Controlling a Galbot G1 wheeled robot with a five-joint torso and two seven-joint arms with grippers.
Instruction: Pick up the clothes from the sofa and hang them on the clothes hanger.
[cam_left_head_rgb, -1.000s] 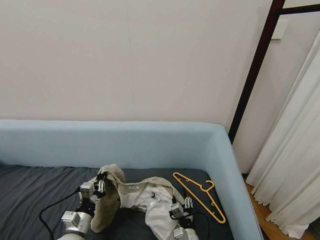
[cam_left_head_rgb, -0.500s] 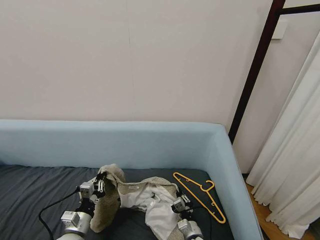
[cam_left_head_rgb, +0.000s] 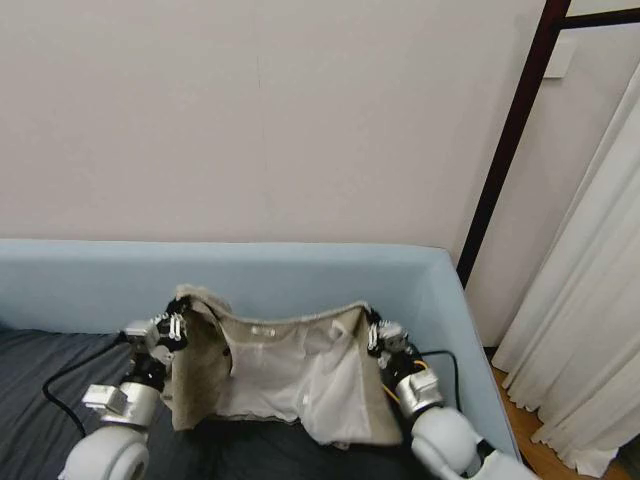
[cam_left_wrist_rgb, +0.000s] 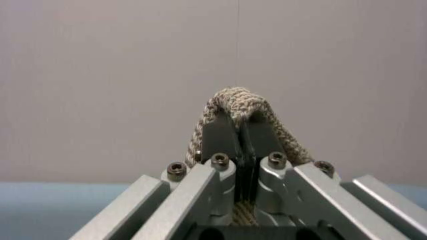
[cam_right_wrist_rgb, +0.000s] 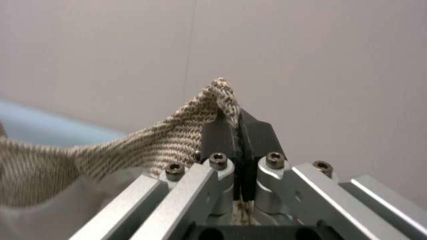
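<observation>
Head view: left gripper (cam_left_head_rgb: 179, 326) and right gripper (cam_left_head_rgb: 372, 334) aloft, each clamped on the beige garment (cam_left_head_rgb: 280, 365).

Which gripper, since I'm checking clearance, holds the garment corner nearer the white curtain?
The right gripper, shut on the garment at the end of the sofa beside the curtain; the left gripper pinches the opposite corner.

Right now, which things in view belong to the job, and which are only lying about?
Job: knit garment; left gripper and right gripper, both shut on it; sofa.
Lying about: dark pole; white curtain.
</observation>
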